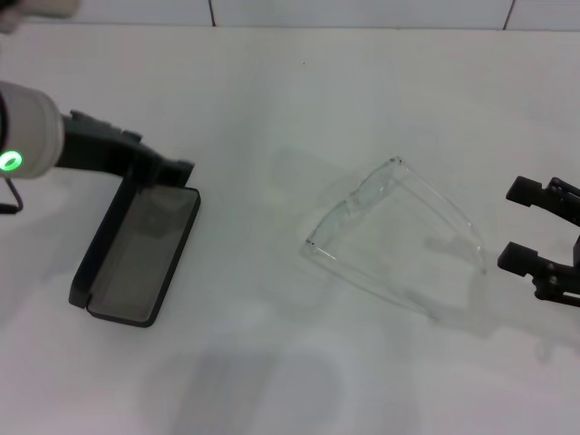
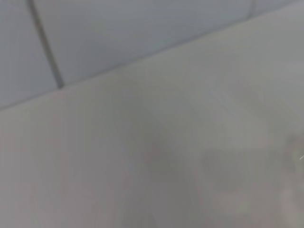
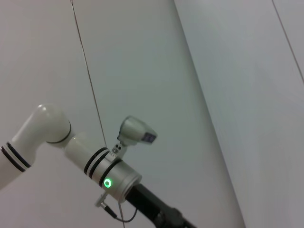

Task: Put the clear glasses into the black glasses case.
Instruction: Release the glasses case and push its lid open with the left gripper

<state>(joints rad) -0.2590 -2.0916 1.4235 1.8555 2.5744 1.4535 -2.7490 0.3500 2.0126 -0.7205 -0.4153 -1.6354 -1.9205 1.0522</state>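
Clear glasses (image 1: 391, 234): you see the lens facing left, arms trailing right.
Left pincer (image 1: 172, 170): at black glasses case (image 1: 136, 256); grip unreadable.
Right pincer (image 1: 518, 223): apart, empty.

One clear glasses (image 1: 394, 237), one black glasses case (image 1: 136, 254).

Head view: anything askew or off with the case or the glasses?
Nothing damaged or spilled. The black glasses case lies open, lining up, with the left gripper at its far end. The clear glasses lie apart on the table, arms unfolded and splayed toward the open right gripper; folding may be needed to fit the case.
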